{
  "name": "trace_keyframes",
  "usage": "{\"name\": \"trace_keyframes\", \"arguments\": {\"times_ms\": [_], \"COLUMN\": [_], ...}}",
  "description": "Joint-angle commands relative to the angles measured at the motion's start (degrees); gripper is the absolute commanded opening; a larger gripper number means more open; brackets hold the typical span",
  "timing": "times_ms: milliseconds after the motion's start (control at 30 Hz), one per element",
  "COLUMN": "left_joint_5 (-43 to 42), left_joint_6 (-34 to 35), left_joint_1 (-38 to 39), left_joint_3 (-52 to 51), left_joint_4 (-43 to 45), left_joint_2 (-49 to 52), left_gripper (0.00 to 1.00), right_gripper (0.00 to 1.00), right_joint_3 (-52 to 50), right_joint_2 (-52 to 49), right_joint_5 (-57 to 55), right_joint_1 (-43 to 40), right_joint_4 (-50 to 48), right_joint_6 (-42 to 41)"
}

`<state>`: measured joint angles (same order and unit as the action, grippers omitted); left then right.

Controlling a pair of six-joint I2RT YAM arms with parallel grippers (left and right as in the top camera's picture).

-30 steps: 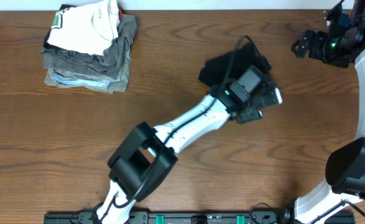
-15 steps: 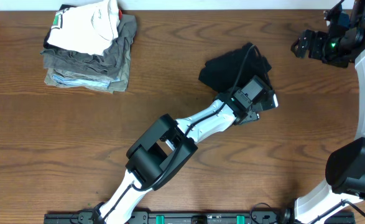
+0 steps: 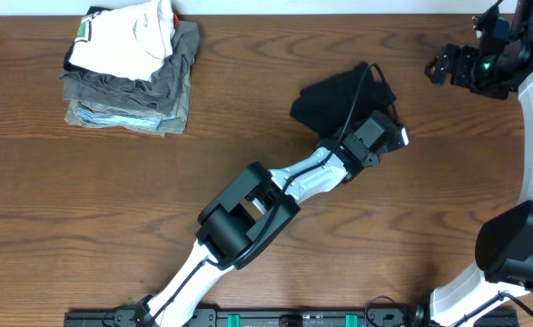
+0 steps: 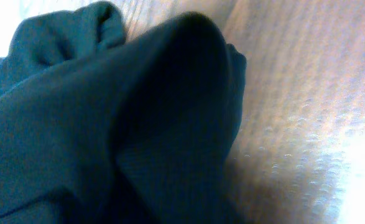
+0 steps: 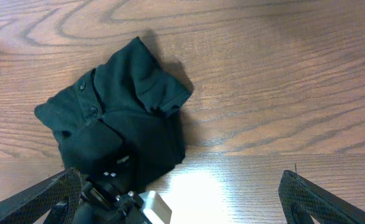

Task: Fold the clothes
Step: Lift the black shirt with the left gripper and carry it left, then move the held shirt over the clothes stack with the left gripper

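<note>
Brown wood-grain desk [image 3: 84, 200] across the whole overhead view, grain running left to right. Pale white strip [image 3: 293, 5] along the far edge. Black rail [image 3: 339, 319] with green marks along the near edge. Bright white glare patch [image 5: 201, 180] on the wood in the right wrist view.

No readable text — even on black garment [image 5: 126, 99]

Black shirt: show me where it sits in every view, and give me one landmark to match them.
Overhead: the shirt lies bunched right of centre, in the upper half.
Left wrist: it fills the left and middle, very close to the camera.
Right wrist: it lies crumpled left of centre.
Landmark: the bare wood-grain table borders the shirt's right side in all three pictures.
</note>
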<state>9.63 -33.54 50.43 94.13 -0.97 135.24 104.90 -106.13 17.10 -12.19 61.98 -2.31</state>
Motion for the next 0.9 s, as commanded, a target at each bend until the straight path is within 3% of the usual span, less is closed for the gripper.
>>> {"name": "trace_keyframes", "arguments": {"times_ms": [0, 300, 867], "left_joint_5": [5.5, 16.8, 17.0], "left_joint_6": [-0.3, -0.1, 5.6], "left_joint_1": [-2.0, -3.2, -18.4], "left_joint_3": [-1.7, -1.7, -1.7], "left_joint_4": [-1.4, -1.7, -2.3], "left_joint_2": [3.7, 0.9, -21.7], "left_gripper": [0.06, 0.06, 0.06], "right_gripper": [0.99, 0.99, 0.99], "right_joint_3": [-0.2, -0.2, -0.2], "right_joint_2": [-0.4, -0.4, -0.4], "right_joint_5": [0.5, 0.5, 0.5], "right_joint_1": [0.3, 0.2, 0.3], "right_joint_4": [0.2, 0.2, 0.1], "right_joint_6": [0.7, 0.7, 0.7]}}
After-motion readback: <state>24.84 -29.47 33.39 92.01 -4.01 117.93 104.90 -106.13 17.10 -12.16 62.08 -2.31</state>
